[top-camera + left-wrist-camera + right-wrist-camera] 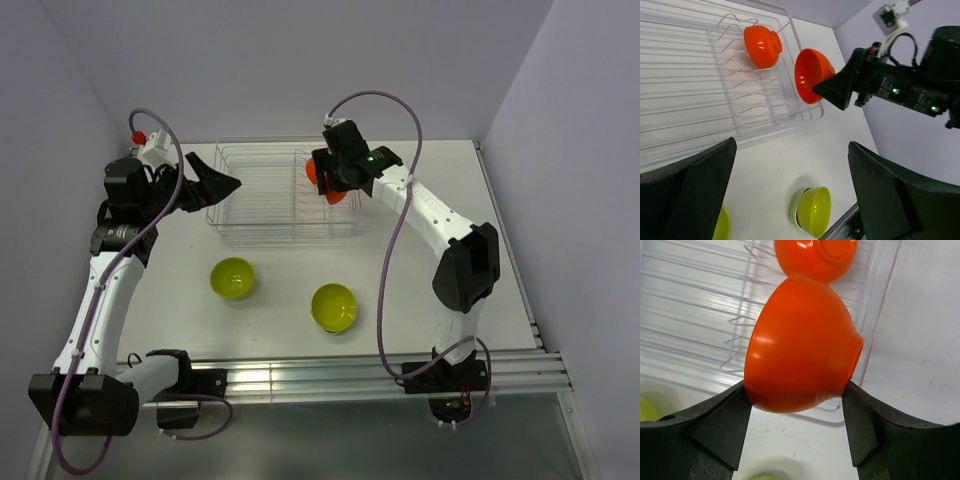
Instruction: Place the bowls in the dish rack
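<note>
My right gripper (796, 395) is shut on an orange bowl (802, 342) and holds it on its side over the right end of the wire dish rack (262, 192). The held bowl also shows in the left wrist view (810, 75) and the top view (335, 192). A second orange bowl (762, 46) sits among the rack's prongs (815, 257). Two lime-green bowls stand on the table, one on the left (232, 277), one in the middle (334, 306), the latter a nested pair in the left wrist view (812, 211). My left gripper (218, 182) is open and empty at the rack's left end.
The table's metal front rail (330, 375) runs along the near edge. Walls close in on the left, back and right. The rack's left half (680, 75) holds no bowls.
</note>
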